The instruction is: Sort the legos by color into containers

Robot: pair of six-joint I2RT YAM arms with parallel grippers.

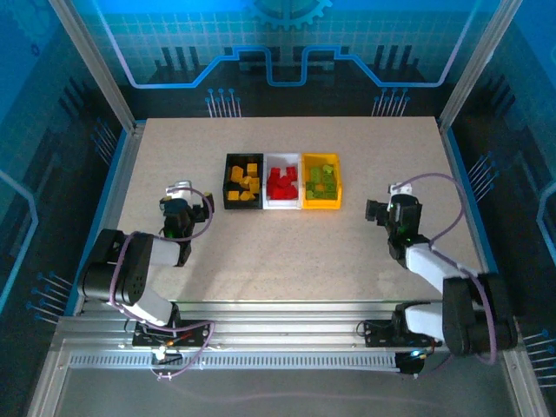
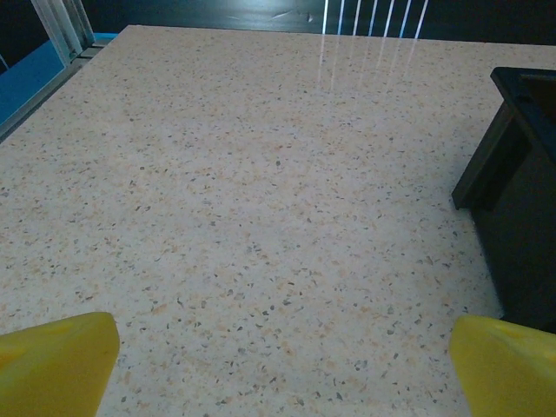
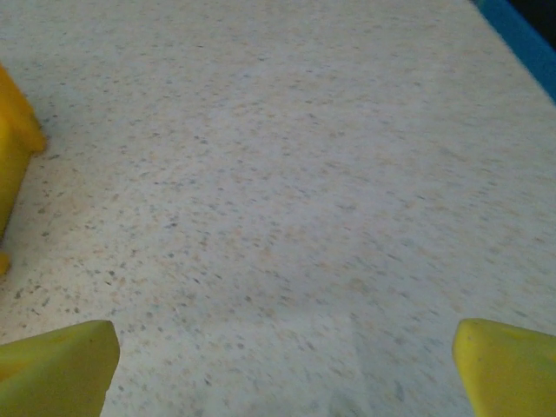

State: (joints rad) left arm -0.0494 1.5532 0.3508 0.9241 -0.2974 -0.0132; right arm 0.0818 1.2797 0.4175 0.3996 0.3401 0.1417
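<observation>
Beige speckled table (image 1: 287, 269) carries everything. Two arms are fixed at its near edge: the left arm (image 1: 130, 269) at the near left corner and the right arm (image 1: 434, 269) at the near right corner, and both reach toward the far edge.

The containers (image 1: 283, 206) are three bins joined in one row. They stand around the middle of the table, a little closer to the far edge. The black bin (image 1: 228, 184) is on the left, the white bin (image 1: 283, 156) is in the middle and the yellow bin (image 1: 321, 206) is on the right.

The left gripper (image 2: 280, 369) is near the black bin, on its left side. Its yellow fingers stand wide apart, with only the table surface between them. The right gripper (image 3: 282, 369) is well apart from the yellow bin, toward the right edge. Its fingers are also spread wide and hold nothing.

The yellow-orange legos (image 1: 246, 181) lie in the black bin, the red legos (image 1: 281, 183) in the white bin and the green legos (image 1: 322, 180) in the yellow bin.
</observation>
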